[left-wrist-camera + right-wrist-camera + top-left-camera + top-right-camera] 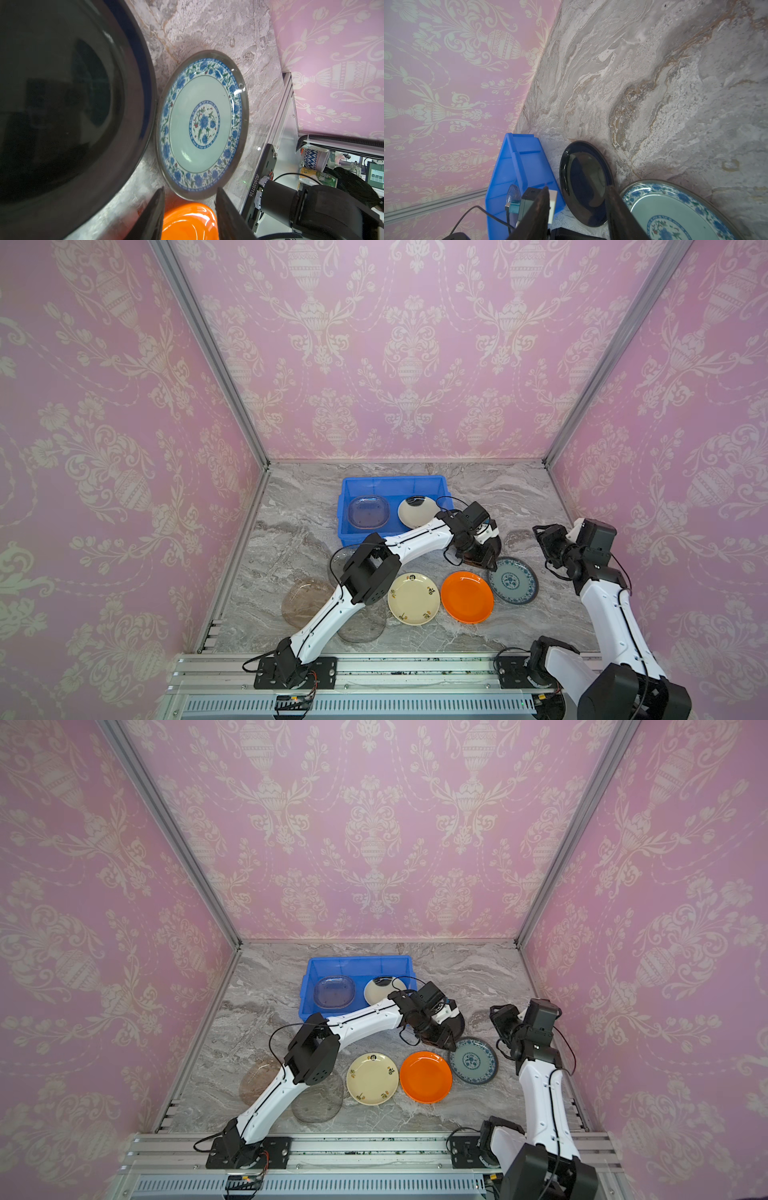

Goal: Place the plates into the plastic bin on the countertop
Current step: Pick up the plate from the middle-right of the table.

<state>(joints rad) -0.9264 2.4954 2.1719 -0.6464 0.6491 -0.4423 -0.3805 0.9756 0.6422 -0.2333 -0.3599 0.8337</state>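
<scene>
My left pincer (190, 189), jaws partly apart and empty, hangs by the black plate (583, 182) just beside the plastic bin (392, 479); a closure that misses its rim may skid it into the blue-and-white plate (201, 124) farther from the bin.

A lab mock-up of a home: pink damask wallpaper panels (411, 344) in aluminium framing (209, 344) around a marble-veined countertop (519, 497).
</scene>
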